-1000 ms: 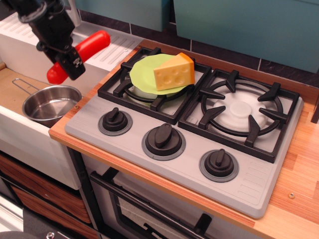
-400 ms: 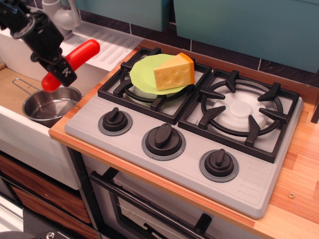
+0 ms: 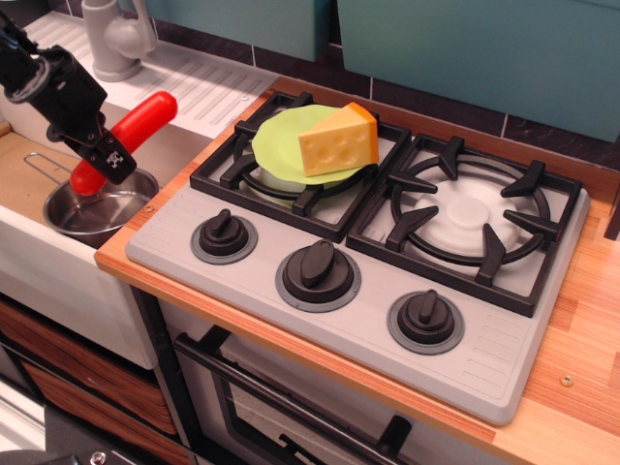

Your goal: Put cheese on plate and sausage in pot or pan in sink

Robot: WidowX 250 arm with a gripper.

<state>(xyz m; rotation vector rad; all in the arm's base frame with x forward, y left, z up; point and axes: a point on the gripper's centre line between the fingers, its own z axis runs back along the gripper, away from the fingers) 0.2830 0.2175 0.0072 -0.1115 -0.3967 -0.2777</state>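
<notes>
Over the sink (image 3: 29, 254), the gripper (image 3: 105, 155) is clamped around the red sausage (image 3: 124, 138), which tilts with its low end just inside the steel pot (image 3: 101, 205). The cheese (image 3: 338, 140) sits on the green plate (image 3: 276, 145) on the stove's left burner (image 3: 291, 174).

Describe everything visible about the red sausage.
The sausage is a long, glossy red plastic-looking cylinder with rounded ends. It is tilted, upper end toward the ribbed drainboard, lower end dipping into or just over the rim of the steel pot, which sits in the sink. The black gripper has its jaws shut around the lower half, hiding part of it. Whether it touches the pot cannot be told.
</notes>
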